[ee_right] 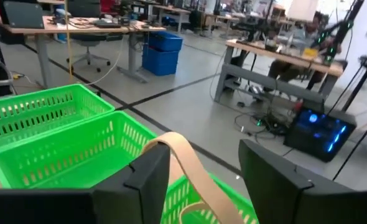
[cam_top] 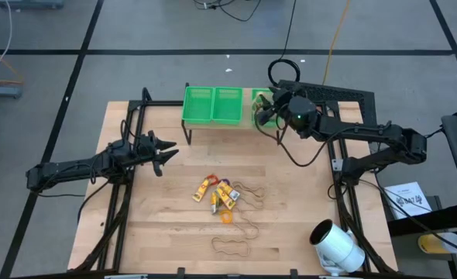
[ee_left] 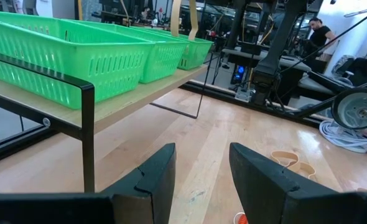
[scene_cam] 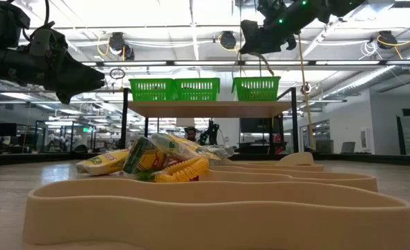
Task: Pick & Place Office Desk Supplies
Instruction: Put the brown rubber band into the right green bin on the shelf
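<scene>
Tan rubber band (ee_right: 186, 165) drapes between your right tool's (ee_right: 202, 180) parted fingers over the rightmost green basket (cam_top: 261, 108), upper centre of the high view; it may snag and ride back out. Left tool (cam_top: 164, 152), fingers apart, waits empty mid-left; remaining supplies (cam_top: 221, 195) lie on the surface (cam_top: 290, 217).

You have open table (cam_top: 290, 225) right of the supply pile (cam_top: 221, 195); the basket shelf (cam_top: 213, 105) blocks the far edge.

We see two slim black jointed arms, the right arm (cam_top: 368, 132) lit by a green light just behind its pincer, each ending in blunt, wedge-shaped black fingers (ee_left: 264, 180).
</scene>
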Controlling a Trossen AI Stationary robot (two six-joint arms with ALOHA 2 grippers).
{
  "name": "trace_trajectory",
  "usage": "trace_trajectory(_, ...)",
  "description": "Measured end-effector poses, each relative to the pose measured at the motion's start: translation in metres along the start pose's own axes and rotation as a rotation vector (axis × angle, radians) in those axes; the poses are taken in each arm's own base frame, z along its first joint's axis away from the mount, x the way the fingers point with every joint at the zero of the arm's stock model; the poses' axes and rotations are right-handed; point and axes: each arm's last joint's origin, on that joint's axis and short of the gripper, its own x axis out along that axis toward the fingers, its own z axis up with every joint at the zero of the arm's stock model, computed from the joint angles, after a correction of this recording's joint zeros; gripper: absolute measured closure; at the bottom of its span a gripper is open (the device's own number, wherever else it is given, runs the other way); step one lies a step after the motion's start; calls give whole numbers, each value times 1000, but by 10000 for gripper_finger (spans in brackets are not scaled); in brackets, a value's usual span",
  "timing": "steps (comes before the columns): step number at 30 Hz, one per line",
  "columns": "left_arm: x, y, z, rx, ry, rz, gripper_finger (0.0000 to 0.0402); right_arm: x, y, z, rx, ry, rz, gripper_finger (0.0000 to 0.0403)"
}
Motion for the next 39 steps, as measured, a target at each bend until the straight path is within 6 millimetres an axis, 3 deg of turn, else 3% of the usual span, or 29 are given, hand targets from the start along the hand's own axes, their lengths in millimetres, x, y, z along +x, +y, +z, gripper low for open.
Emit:
trace_trajectory(11, 0, 0, 0, 0, 0, 0, 243, 0, 0, -4, 112, 37, -4, 237)
trace_trajectory(20, 0, 0, 0, 0, 0, 0, 243, -2, -2, -13, 61, 131, -8, 189)
trace_trajectory(26, 0, 0, 0, 0, 0, 0, 243, -16, -12, -10, 99, 168, -16, 157)
trace_trajectory(32, 0, 0, 0, 0, 0, 0, 243, -30, -22, -2, 127, 165, -18, 153)
trace_trajectory(39, 0, 0, 0, 0, 0, 0, 243, -33, -24, -1, 120, 168, -18, 163)
